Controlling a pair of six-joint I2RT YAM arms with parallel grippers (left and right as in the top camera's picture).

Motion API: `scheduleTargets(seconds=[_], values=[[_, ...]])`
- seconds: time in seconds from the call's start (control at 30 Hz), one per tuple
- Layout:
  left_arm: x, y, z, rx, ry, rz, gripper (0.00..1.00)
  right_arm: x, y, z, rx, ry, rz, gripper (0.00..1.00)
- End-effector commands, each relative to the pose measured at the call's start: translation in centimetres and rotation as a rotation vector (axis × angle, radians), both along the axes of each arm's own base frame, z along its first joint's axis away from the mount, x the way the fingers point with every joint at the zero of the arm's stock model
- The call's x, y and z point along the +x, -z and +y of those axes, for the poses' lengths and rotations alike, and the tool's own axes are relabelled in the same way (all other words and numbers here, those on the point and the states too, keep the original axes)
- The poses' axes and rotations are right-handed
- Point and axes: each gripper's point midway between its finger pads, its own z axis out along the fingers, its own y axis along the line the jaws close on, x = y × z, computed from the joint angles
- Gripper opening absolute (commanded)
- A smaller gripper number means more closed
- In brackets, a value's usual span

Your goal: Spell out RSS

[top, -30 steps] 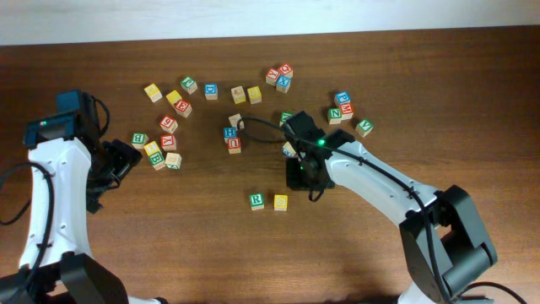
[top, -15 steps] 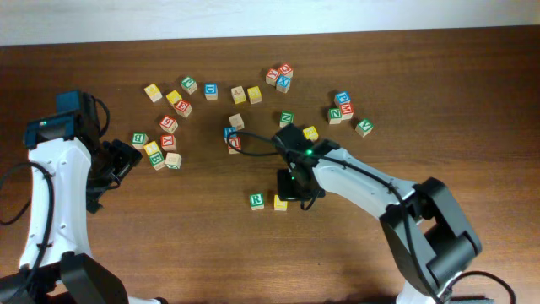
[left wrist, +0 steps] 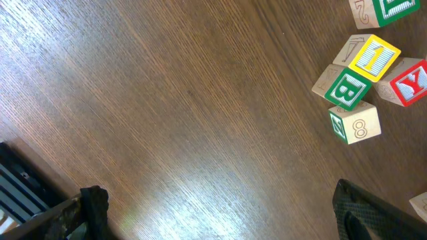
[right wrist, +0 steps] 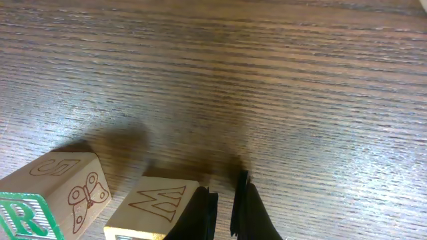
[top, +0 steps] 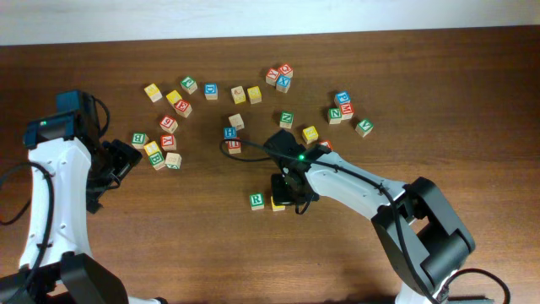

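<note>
Right gripper (right wrist: 225, 200), jaws pinched nearly together on nothing, leans against a yellow-faced wooden letter cube (right wrist: 152, 205), apparently nudging it beside the green-lettered wooden R cube (top: 256, 201), low on the brown wood-grain counter (top: 169, 245). Left gripper (left wrist: 220, 200) hangs aside, jaws spread wide.

Table (top: 169, 253): you see dark brown wood with a fine straight grain.
R block (top: 256, 201): green letter on white, green border. Its side face is bare pale wood with a brown line-drawn butterfly.
Yellow-topped block (top: 278, 205): its side face is bare wood with a brown outlined M.
In your left wrist view:
- B block (left wrist: 348, 87): green.
- Y block (left wrist: 410, 81): red.
- 8 block (left wrist: 357, 125): pale wood with a green side.
</note>
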Motion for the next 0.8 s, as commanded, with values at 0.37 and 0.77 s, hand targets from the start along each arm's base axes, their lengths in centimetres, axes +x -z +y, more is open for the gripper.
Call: scheduleTargets(seconds=[0.37, 0.77], values=[[-0.1, 0.3, 0.1, 0.002, 0.005, 0.011, 0.99, 3.3, -6.0, -0.4, -0.045, -0.011, -0.054, 0.04], [-0.1, 0.3, 0.1, 0.002, 0.005, 0.011, 0.99, 2.0, -7.8, 10.0, 0.235, -0.244, -0.13, 0.04]])
